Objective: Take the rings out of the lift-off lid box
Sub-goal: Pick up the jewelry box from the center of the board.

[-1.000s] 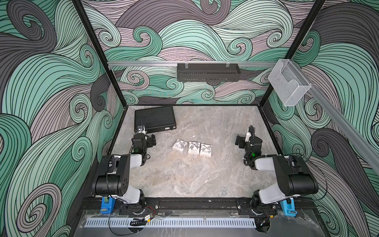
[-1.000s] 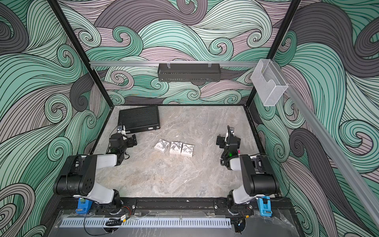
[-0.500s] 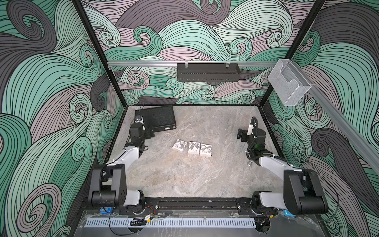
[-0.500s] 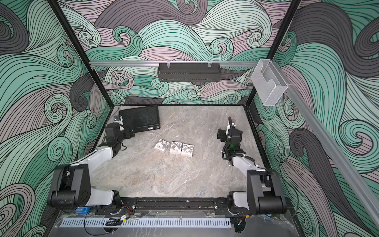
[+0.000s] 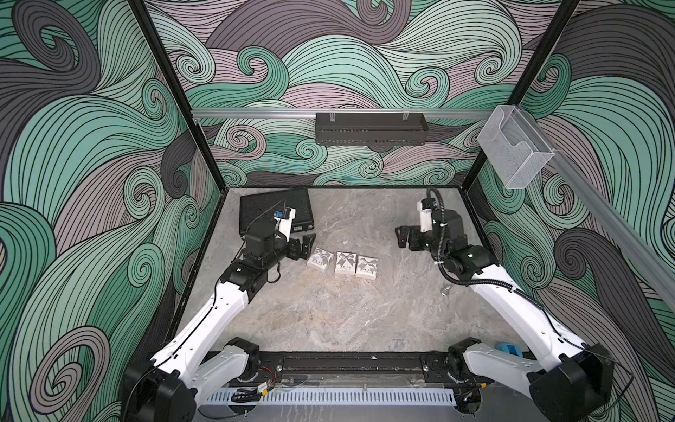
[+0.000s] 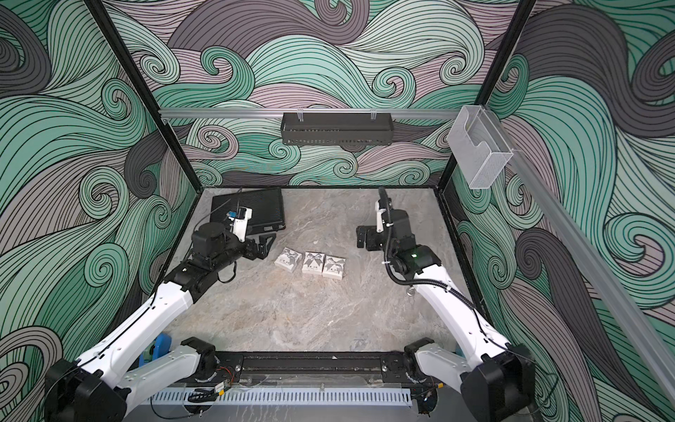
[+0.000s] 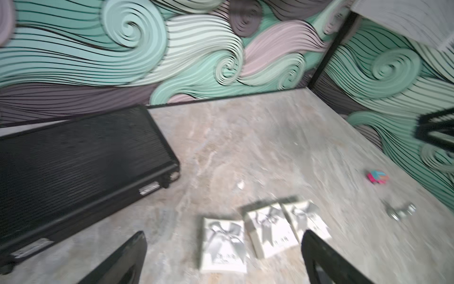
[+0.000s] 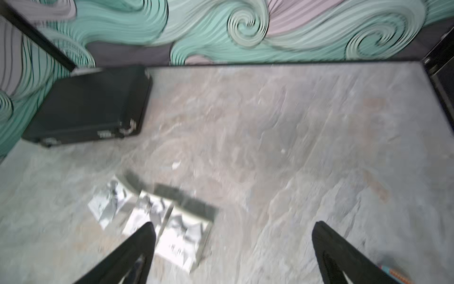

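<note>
Three alike small white boxes with grey bows lie in a row mid-table, lids on: left box (image 5: pixel 320 259) (image 7: pixel 222 246), middle box (image 5: pixel 345 263), right box (image 5: pixel 367 266) (image 8: pixel 183 241). I cannot tell which is the lift-off lid box. The rings are hidden. My left gripper (image 5: pixel 306 246) (image 7: pixel 223 233) hovers open just left of the row, its jaws wide and well above the table, touching nothing. My right gripper (image 5: pixel 401 237) (image 8: pixel 234 223) is open, empty, to the right of the row and apart from it.
A black ribbed case (image 5: pixel 275 215) (image 7: pixel 73 172) lies at the back left. A small silvery metal piece (image 5: pixel 446 291) (image 7: pixel 400 212) and a pink-and-teal item (image 7: pixel 377 177) lie on the table near the right arm. A black shelf (image 5: pixel 370 128) and a clear bin (image 5: pixel 513 146) hang on the walls.
Both arms have unfolded and reached forward. The left gripper has swung from beside the black case toward the boxes, and the right gripper has moved inward. Both stayed open.
</note>
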You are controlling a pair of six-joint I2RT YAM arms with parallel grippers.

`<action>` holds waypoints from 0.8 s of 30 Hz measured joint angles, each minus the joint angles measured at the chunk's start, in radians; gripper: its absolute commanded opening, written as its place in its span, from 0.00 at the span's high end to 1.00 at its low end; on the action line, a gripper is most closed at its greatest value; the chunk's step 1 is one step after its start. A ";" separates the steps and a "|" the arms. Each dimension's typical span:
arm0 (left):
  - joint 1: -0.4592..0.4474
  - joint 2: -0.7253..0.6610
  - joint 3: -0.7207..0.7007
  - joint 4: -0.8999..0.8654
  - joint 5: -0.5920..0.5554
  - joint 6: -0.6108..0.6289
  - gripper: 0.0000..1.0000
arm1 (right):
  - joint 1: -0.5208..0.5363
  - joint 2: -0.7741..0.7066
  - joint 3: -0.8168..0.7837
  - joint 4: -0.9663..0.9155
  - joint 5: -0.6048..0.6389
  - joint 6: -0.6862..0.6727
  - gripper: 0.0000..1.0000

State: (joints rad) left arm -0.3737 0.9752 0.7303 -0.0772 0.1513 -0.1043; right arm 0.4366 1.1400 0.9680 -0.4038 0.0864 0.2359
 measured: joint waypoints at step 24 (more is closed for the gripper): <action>-0.230 -0.093 -0.237 0.056 -0.002 0.086 0.01 | 0.262 0.460 0.150 -0.228 0.072 0.291 0.06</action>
State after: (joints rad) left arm -0.6041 0.8822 0.4938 -0.0212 0.1490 -0.0181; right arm 0.6983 1.5997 1.1179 -0.6315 0.1589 0.5274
